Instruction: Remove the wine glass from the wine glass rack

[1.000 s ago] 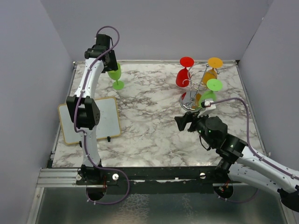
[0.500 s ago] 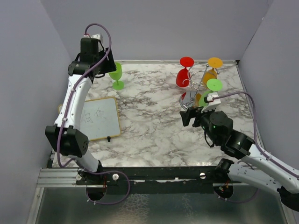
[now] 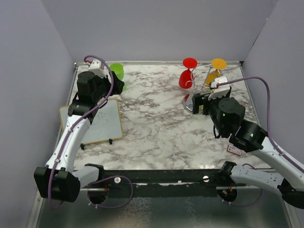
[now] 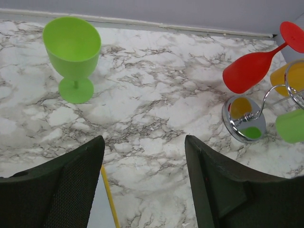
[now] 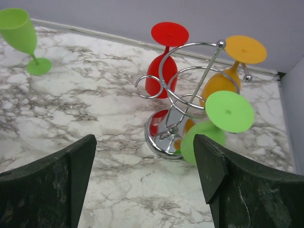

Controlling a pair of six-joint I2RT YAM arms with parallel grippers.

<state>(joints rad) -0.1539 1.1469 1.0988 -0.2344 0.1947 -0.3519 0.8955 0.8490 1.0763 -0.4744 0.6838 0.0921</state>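
Observation:
The silver wire wine glass rack (image 3: 201, 87) stands at the back right; it also shows in the right wrist view (image 5: 167, 135) and the left wrist view (image 4: 244, 124). A red glass (image 5: 159, 76), an orange glass (image 5: 221, 85) and a green glass (image 5: 205, 140) hang upside down on it. My right gripper (image 5: 145, 140) is open and empty, just short of the rack's base, with the hanging green glass by its right finger. Another green glass (image 4: 72, 45) stands upright on the table at the back left. My left gripper (image 4: 143, 142) is open and empty, near that glass but apart from it.
A small whiteboard (image 3: 92, 121) with a yellow frame lies on the marble table at the left, under the left arm. A small card (image 3: 233, 149) lies near the right front. Grey walls close in the left, back and right sides.
The left arm has drawn back and up from the standing green glass, which stays on the table. The right gripper has moved back and right, up to the rack.

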